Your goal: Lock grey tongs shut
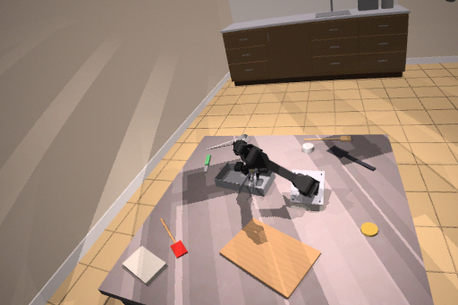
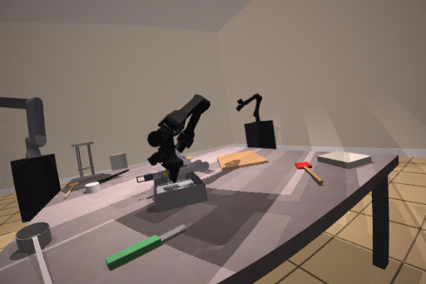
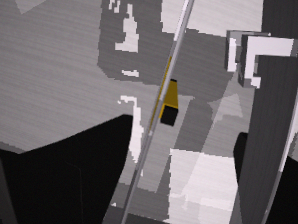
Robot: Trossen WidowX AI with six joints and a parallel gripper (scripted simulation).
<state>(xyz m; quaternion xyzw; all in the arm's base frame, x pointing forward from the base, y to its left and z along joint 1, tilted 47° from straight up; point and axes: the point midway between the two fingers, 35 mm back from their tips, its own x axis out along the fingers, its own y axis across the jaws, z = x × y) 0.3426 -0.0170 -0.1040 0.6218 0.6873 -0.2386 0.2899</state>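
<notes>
The grey roasting tin [image 1: 243, 179] stands left of the middle of the table; it also shows in the exterior view [image 2: 180, 191]. The grey tongs [image 3: 169, 90] lie open across it, with a yellow piece at the hinge [image 3: 169, 99]. My gripper [image 1: 251, 175] [image 2: 172, 177] points down into the tin. In the wrist view the gripper [image 3: 176, 183] is half open and straddles the tongs: one thin arm runs between the fingers, apart from the left finger, and the other lies by the right finger. The wooden board [image 1: 270, 257] lies at the front of the table, apart from the tin.
A green-handled knife [image 1: 207, 162] lies left of the tin. A red spatula [image 1: 176, 245] and a white slab [image 1: 144, 264] lie front left. A yellow disc [image 1: 369, 229], a white cup [image 1: 307, 148] and a black spatula [image 1: 351, 157] lie to the right. The arm's base [image 1: 309, 187] stands beside the tin.
</notes>
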